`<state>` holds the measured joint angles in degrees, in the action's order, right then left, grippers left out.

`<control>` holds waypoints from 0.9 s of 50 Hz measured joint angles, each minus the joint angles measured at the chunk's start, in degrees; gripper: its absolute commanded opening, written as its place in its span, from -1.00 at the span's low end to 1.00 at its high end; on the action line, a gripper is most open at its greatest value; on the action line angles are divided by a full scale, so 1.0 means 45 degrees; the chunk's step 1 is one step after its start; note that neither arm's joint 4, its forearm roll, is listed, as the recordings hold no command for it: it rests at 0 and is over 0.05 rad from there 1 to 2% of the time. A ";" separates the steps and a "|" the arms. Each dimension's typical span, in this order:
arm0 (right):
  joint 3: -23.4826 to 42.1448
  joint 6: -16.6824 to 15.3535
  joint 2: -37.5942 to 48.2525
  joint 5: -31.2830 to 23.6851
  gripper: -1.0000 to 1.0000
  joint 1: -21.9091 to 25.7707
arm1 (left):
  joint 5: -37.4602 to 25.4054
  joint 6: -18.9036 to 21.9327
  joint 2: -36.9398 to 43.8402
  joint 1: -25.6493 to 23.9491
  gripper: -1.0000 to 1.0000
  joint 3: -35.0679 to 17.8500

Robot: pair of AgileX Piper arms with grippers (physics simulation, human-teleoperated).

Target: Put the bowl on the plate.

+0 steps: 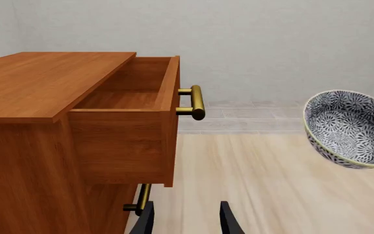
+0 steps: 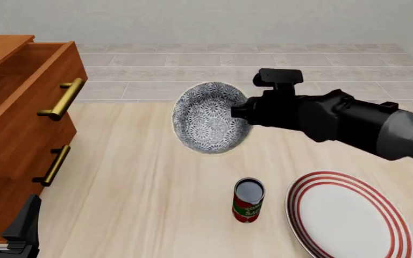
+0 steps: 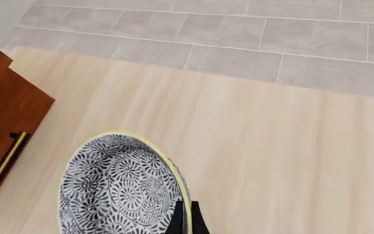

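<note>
Grey-flowered and yellow-rimmed, the bowl (image 2: 210, 118) hangs tipped on edge above the table, my right gripper (image 2: 239, 112) pinching its rim. Only the front view shows the red-ringed plate (image 2: 350, 217) beside the can (image 2: 248, 200). My left gripper (image 1: 185, 218) hangs spread by the wooden drawer (image 1: 135, 117).

On the tabletop (image 2: 135, 183), the drawer cabinet (image 2: 13, 123) stands far left, the plate (image 2: 350, 217) near right, the can (image 2: 248, 200) just left of it, and the bowl (image 2: 210, 118) above, farther back.

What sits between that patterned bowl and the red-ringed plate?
In the front view, a red can stands roughly between the bowl, held tilted by the right claw, and the plate.
</note>
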<state>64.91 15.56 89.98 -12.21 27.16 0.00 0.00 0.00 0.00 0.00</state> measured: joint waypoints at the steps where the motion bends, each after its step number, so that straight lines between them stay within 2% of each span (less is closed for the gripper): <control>1: -0.0106 0.0014 -0.0109 0.0015 -1.00 -0.0070 | 0.0000 0.0000 0.0000 0.0000 1.00 0.0000; 25: -0.2991 0.0386 -0.3042 0.0245 -1.00 -0.1962 | 0.0000 0.0000 0.0000 0.0000 1.00 0.0000; 45: -0.4961 0.0696 -0.5601 -0.0148 -1.00 -0.3577 | 0.0000 0.0000 0.0000 0.0000 1.00 0.0000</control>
<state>42.59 18.69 64.77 -12.88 11.06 0.00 0.00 0.00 0.00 0.00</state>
